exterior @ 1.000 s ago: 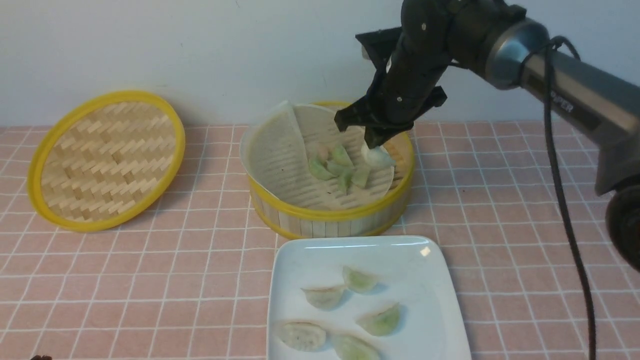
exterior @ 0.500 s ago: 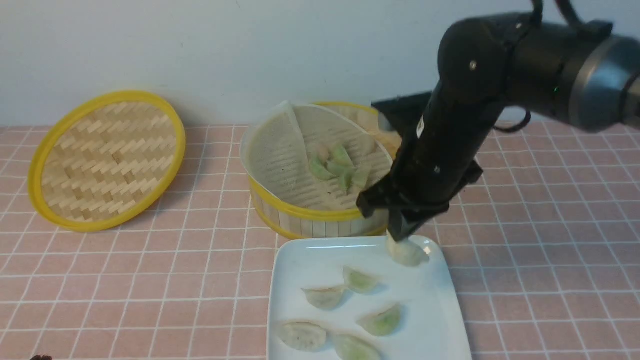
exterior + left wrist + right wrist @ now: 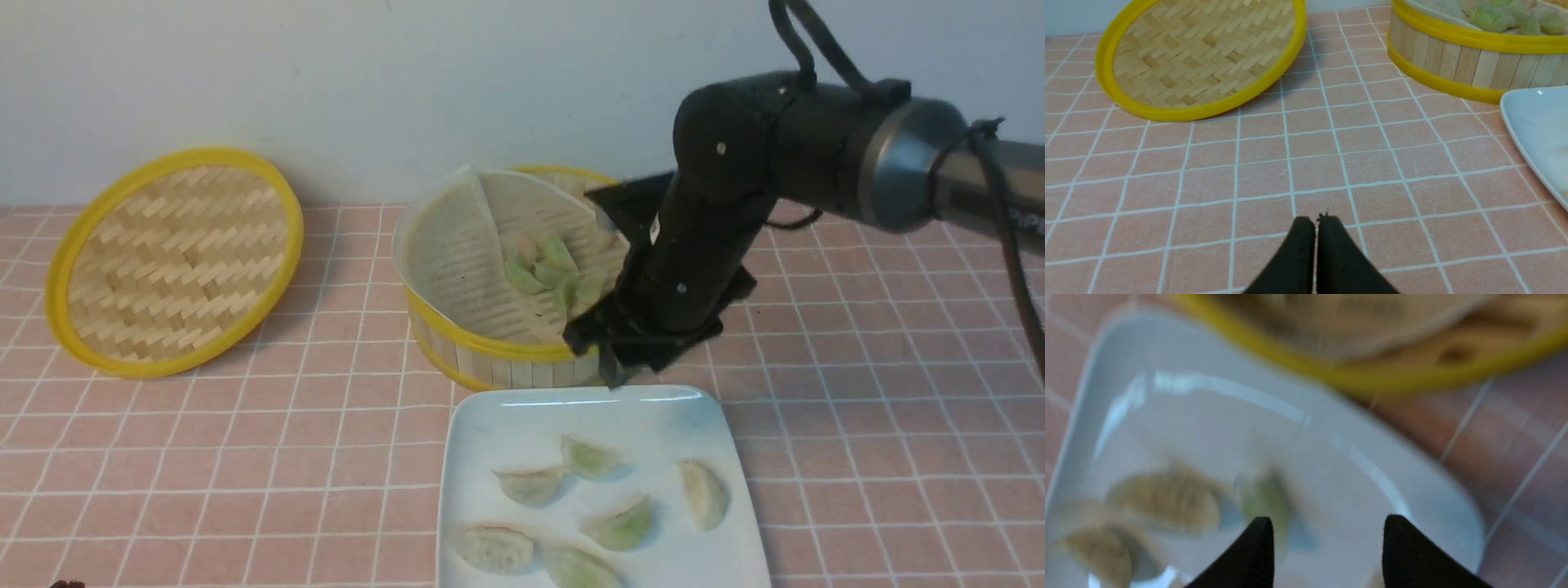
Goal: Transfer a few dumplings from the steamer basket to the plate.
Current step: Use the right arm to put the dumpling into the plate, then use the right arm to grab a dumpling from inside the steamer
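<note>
The steamer basket (image 3: 506, 359) stands at the middle back with a white liner and several pale green dumplings (image 3: 549, 269) inside. The white square plate (image 3: 506, 425) lies in front of it and holds several dumplings; a cream one (image 3: 704, 492) lies near its right edge. My right gripper (image 3: 593, 362) is open and empty, just above the plate's far edge and in front of the basket wall. The right wrist view is blurred: the open right gripper (image 3: 1327, 522) is over the plate (image 3: 1208, 424). My left gripper (image 3: 1316, 220) is shut and empty over bare tablecloth.
The flat woven lid (image 3: 175, 261) leans at the back left, and also shows in the left wrist view (image 3: 1200, 57). The pink checked tablecloth covers the table. The wall stands close behind the basket. The left wrist view shows the basket wall (image 3: 1461, 61) and the plate's edge (image 3: 1535, 130).
My right gripper carried a cream dumpling from the basket to the plate, opened and let it go. The dumpling now lies at the plate's right edge; the gripper has drawn back toward the basket.
</note>
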Robot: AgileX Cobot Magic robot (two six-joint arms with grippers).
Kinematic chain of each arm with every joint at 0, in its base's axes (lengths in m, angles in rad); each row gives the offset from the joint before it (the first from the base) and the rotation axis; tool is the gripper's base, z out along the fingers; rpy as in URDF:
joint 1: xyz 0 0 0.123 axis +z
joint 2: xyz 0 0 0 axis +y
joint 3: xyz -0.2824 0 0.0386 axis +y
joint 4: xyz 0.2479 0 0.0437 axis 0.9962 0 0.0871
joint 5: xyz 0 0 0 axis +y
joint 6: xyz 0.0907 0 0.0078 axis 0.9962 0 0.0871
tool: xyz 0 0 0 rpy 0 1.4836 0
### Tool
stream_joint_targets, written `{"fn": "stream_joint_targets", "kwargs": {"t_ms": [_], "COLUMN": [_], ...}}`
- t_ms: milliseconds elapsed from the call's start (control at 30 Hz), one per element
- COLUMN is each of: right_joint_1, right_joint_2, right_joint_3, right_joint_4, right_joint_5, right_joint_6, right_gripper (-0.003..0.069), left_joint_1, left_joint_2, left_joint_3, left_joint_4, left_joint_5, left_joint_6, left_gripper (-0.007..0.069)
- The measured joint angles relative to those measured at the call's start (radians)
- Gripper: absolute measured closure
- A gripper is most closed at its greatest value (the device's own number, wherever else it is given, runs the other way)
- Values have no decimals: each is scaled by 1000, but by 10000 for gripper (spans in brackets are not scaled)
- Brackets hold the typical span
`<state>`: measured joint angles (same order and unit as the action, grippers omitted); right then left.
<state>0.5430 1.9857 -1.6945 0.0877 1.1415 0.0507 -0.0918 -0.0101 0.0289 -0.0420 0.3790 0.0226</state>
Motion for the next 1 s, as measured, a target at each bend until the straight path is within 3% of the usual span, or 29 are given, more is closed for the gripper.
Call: {"fn": "stream_joint_targets", "kwargs": {"t_ms": [133,300,567,1000], "right_joint_1": [-8,-31,-95,-115], "right_joint_2": [59,235,468,540], "right_joint_3": [-204,-416,-647,-678], "right_joint_4": [-55,-58,-48,69], "right_joint_5": [-38,33,99,102], "right_joint_6": [2,9,110,117], "right_gripper": [305,302,302,308], "left_joint_1": [0,0,0,0], "left_joint_2": [0,0,0,0], "left_joint_3": [0,0,0,0], "left_joint_4": [0,0,0,-1], "left_joint_5": [0,0,0,0], "left_joint_6": [0,0,0,0], "left_gripper": [631,631,631,631]}}
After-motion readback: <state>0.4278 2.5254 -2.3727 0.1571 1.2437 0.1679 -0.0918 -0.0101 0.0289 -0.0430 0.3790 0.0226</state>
